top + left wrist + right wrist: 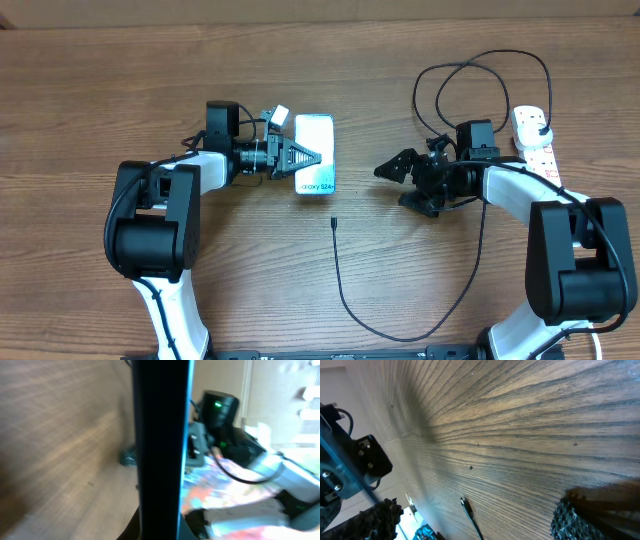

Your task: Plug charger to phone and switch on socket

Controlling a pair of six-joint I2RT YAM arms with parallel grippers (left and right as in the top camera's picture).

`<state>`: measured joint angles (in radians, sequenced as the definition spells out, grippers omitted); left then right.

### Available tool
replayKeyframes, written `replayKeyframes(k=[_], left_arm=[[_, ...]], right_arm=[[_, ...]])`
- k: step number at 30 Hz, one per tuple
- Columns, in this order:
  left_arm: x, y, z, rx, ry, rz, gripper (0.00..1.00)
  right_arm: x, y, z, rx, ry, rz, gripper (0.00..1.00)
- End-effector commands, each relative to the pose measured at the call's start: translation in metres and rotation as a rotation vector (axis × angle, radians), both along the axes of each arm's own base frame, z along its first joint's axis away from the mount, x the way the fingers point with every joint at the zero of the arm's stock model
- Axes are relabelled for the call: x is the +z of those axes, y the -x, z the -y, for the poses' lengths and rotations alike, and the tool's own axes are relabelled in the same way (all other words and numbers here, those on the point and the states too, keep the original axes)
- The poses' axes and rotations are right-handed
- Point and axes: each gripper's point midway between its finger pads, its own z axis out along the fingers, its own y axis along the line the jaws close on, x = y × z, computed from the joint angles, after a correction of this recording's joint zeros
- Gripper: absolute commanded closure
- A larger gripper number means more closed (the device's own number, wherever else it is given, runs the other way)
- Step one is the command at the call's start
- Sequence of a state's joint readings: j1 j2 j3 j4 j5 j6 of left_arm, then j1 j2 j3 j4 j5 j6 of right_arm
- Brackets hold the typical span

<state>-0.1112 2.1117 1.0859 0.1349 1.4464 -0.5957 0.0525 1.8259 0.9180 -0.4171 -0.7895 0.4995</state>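
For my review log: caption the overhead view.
Left gripper shut on small teal-screened smartphone; right gripper open; thin black charger cable's connector lies unplugged.

Inventory: one counter [100, 80], one phone [316, 130], one charger [336, 262], one socket [540, 150], and two arms [150, 215] carrying two end effectors in total, namely one left end effector [318, 156] and one right end effector [400, 185].

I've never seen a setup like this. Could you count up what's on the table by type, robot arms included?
Phone: 1
Black charger cable: 1
White power strip: 1
Robot arms: 2, the left arm and the right arm
Total: 5
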Motion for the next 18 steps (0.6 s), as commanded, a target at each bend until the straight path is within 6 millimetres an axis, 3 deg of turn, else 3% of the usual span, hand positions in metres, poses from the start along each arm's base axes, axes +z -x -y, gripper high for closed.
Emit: replayKeyframes(k=[1, 4, 8, 13, 17, 18], left_arm=[[0.026, 0.015, -0.002, -0.075, 0.093, -0.179, 0.96], [0.026, 0.014, -0.004, -0.064, 0.086, -0.279, 0.96], [0.026, 0.013, -0.005, -0.054, 0.076, -0.418, 0.96], [0.027, 0.015, -0.002, -0.062, 0.072, -0.439, 0.96], [0.027, 0.015, -0.002, -0.066, 0.079, -0.349, 0.96], [0.027, 0.015, -0.002, -0.067, 0.081, -0.331, 0.96]], right_arm=[[-0.028, 0.010, 0.011, 0.009, 0.103, -0.027, 0.00], [-0.039, 0.012, 0.023, -0.009, 0.193, -0.044, 0.00], [-0.040, 0.017, 0.024, -0.007, 0.197, -0.069, 0.00], [-0.039, 0.018, 0.022, 0.043, 0.191, -0.030, 0.00], [-0.028, 0.027, 0.006, 0.170, 0.109, 0.043, 0.27], [-0.028, 0.031, 0.004, 0.190, 0.112, 0.036, 0.30]])
